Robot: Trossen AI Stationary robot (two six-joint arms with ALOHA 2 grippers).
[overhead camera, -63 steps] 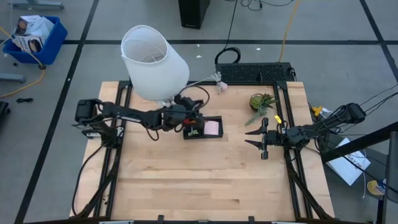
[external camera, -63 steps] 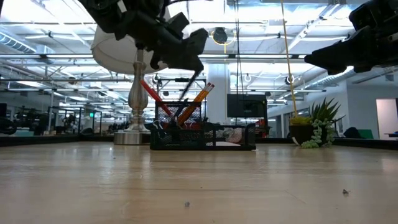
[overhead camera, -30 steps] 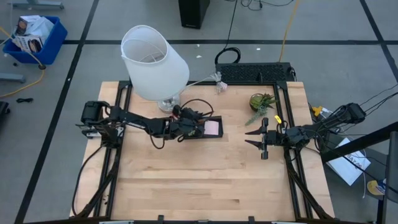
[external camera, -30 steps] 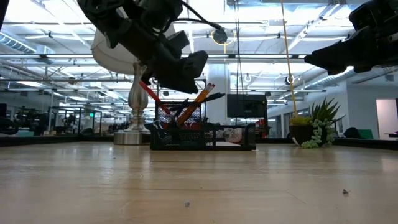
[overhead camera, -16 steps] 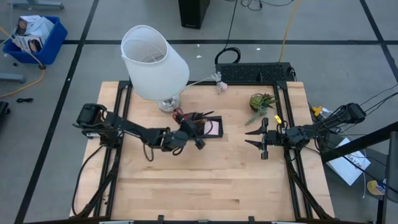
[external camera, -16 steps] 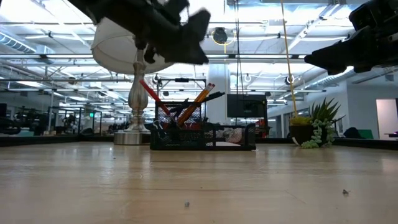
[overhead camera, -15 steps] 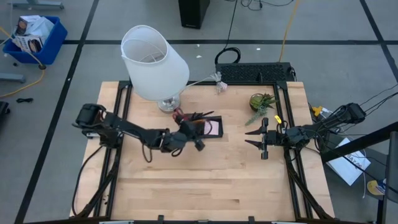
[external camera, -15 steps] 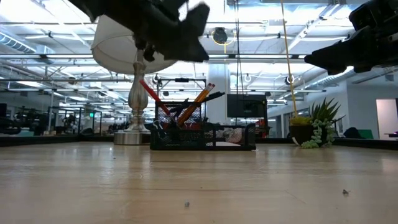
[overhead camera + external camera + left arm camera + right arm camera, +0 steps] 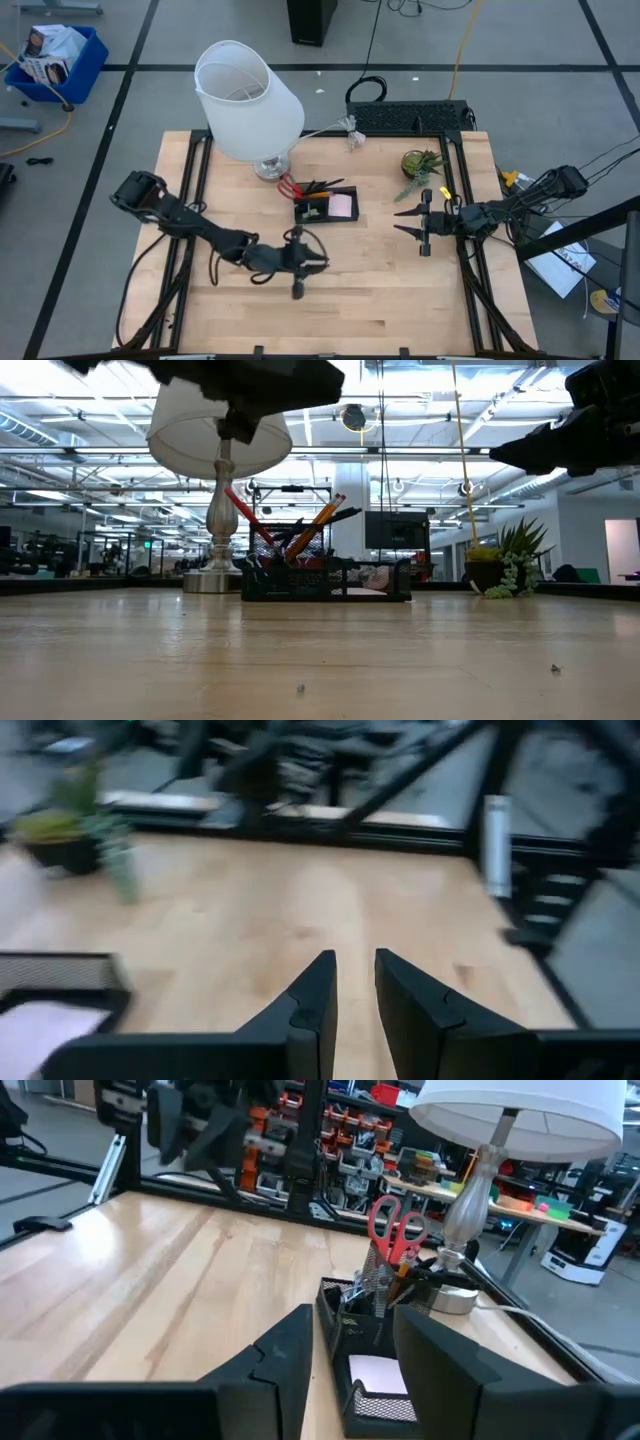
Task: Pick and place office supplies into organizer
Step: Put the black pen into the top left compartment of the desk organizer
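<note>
The black mesh organizer point(image 9: 326, 206) stands on the table in front of the lamp. In the low view the organizer point(image 9: 325, 578) holds red-handled scissors point(image 9: 243, 512), an orange pencil point(image 9: 322, 520) and dark pens leaning upright in its narrow compartment. A pink sticky-note pad point(image 9: 342, 205) lies in the wider one. My left gripper point(image 9: 318, 263) hovers nearer the table's near edge than the organizer, its fingers point(image 9: 322, 988) narrowly open and empty. My right gripper point(image 9: 407, 222) waits partly open to the right of the organizer point(image 9: 372, 1350). Tiny dark bits point(image 9: 300, 686) lie on the near tabletop.
A lamp with a white shade point(image 9: 247, 98) stands behind the organizer toward the far left. A small green potted plant point(image 9: 421, 163) sits far right, near my right arm. Bare wood point(image 9: 380, 300) spreads across the near half of the table.
My left gripper has drawn back from above the organizer toward the table's near edge, swinging round to face the table's right side. A dark pen in the organizer now leans to the right. My right arm has kept still.
</note>
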